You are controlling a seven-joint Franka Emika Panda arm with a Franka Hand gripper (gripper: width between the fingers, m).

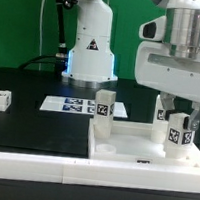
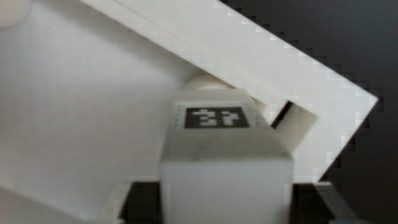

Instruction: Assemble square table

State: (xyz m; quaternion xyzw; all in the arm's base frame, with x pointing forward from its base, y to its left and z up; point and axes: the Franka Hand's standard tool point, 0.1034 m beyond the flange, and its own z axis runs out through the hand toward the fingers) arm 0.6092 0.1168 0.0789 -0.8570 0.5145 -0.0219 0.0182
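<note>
On the exterior view's far left we see a loose leg [image 1: 0, 99], a short white tagged block lying alone on the black tabletop [image 1: 29, 85]. It is well apart from everything else and, we judge, waiting its turn. Next comes the marker board [image 1: 72, 105], flat on the tabletop, with the arm's white base [image 1: 91, 42] rising behind it. A long white border bar [image 1: 30, 169] runs across the front. To the right of the board, a standing leg [image 1: 105, 107] is upright at the far left corner of the square slab [image 1: 132, 152], the white plate with a raised rim that fills the right half of the view. Its corner position suggests it is already fitted, though the joint is hidden from us. At the far right the hand [image 1: 178, 122] reaches down from above, its two fingers closed on a held leg [image 1: 177, 140]. That leg is upright, tag facing us, over the slab's near right corner. The wrist view shows why: the held leg sits between dark finger pads [image 2: 143, 205] and points straight into the angle of the slab's rim [image 2: 267, 70]. It seems lined up for mounting there. We cannot tell whether it touches the slab.
</note>
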